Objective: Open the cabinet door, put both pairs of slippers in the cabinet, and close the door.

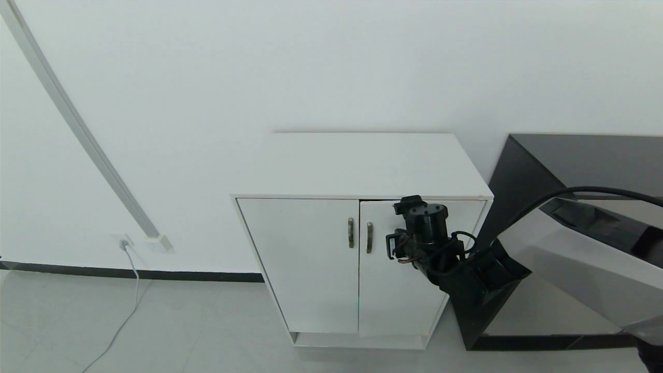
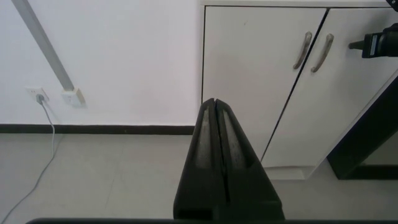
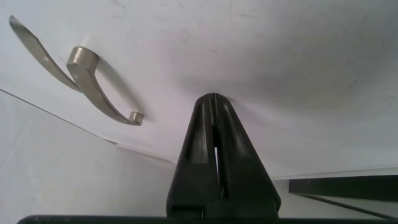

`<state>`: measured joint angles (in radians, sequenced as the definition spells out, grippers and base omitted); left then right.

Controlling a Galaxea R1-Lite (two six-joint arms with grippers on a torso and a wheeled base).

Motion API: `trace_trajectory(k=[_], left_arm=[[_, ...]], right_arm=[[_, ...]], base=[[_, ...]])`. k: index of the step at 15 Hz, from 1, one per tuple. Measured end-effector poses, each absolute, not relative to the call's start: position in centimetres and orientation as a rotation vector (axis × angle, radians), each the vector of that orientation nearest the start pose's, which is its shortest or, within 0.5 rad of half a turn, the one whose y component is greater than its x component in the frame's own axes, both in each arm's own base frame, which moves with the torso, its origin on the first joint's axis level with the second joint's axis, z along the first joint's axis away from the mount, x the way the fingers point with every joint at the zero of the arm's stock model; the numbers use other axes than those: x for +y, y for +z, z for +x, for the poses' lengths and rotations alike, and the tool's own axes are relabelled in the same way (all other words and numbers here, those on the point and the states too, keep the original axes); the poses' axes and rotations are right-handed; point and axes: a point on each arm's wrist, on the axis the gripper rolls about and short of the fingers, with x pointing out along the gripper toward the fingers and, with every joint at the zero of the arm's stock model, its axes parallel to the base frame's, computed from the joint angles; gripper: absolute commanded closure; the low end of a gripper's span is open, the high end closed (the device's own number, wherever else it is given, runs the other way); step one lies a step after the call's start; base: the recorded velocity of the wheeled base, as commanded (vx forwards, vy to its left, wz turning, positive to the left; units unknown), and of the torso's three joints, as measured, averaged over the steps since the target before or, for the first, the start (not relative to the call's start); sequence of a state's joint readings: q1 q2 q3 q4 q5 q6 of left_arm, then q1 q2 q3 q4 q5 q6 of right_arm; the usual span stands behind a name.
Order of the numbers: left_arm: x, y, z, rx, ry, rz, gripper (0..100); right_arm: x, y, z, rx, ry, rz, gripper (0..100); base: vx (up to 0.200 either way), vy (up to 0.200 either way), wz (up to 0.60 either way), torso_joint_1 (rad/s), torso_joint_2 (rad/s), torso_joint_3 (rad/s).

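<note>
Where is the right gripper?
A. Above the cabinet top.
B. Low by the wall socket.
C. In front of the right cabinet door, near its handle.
C: the right gripper, shut, points at the right door beside its handle.

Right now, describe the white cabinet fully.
The cabinet is white and smooth, with a flat top and recessed base. Its two doors meet midway, each with a vertical metal handle by the seam. The left door is shut; a thin dark gap tops the right door. It stands on the floor against the wall, a dark unit beside it. The shut right end effector is close to the right door.
</note>
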<state>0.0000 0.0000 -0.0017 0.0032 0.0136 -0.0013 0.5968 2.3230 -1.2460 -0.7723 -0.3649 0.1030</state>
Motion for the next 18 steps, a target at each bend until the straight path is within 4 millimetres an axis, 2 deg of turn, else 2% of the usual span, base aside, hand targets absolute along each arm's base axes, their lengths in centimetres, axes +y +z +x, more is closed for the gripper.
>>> trace_trajectory(k=[18], left_arm=[[0.03,7.56,-2.29,0.001,0.014,-0.001,100]], right_arm=[[24.90,7.12,38.24,0.284,0.212,-0.042,100]], base=[[0.000,0.000,0.00,0.000,0.00,0.000]])
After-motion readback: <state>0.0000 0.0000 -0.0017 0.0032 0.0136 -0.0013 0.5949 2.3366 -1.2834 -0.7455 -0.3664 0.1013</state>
